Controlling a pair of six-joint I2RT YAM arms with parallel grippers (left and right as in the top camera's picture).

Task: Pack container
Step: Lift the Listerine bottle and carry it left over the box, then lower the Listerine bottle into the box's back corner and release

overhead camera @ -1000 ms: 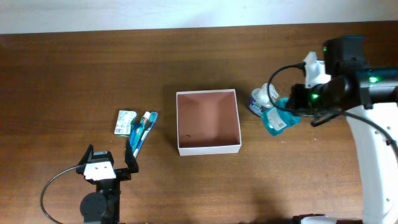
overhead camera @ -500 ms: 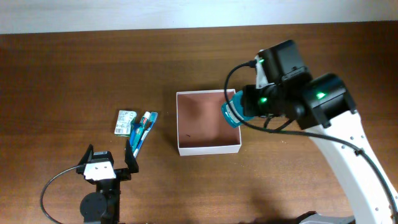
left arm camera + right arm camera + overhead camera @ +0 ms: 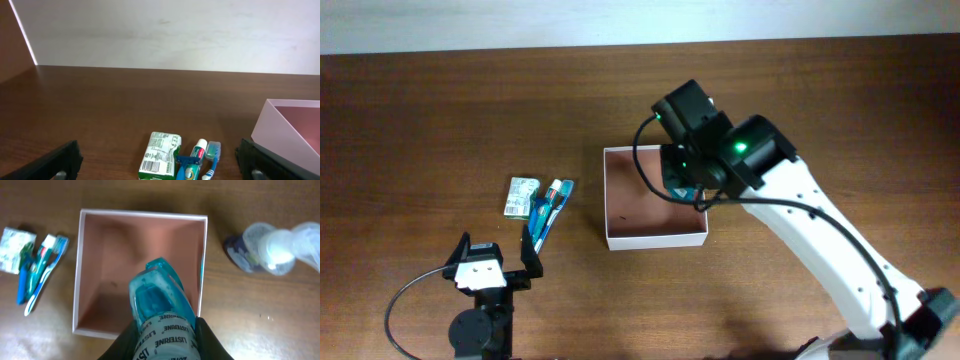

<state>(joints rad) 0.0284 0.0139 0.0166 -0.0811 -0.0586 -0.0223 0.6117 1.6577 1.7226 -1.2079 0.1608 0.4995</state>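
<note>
Nearest the robot's base, at about 7 o'clock from the container (image 3: 656, 239) in the overhead view, the left gripper (image 3: 496, 258) sits low over the brown table (image 3: 420, 120) with its two dark fingers spread wide and nothing between them. Just beyond its fingertips, at roughly 9 o'clock from the container, a small green-and-white packet (image 3: 159, 161) lies flat. Close on the packet's 3 o'clock side is a bundle of one blue toothbrush and a blue razor with a small white-capped teal tube between them. All of these are on the wood and well apart from the box. The container is a shallow square box with thin white walls and a reddish-brown floor, standing near the middle of the table. Its floor is bare apart from a tiny dark speck. The right gripper (image 3: 165, 340) reaches over it from the 3 o'clock side. Its fingers are clamped on the labelled end of a translucent teal mouthwash bottle (image 3: 157, 300), whose free end points out over the box's floor. Whether that end touches the floor cannot be told. Farther off, outside the box at about 2 o'clock in the right wrist view, a clear bottle (image 3: 265, 250) with a dark blue label stands on the table.
</note>
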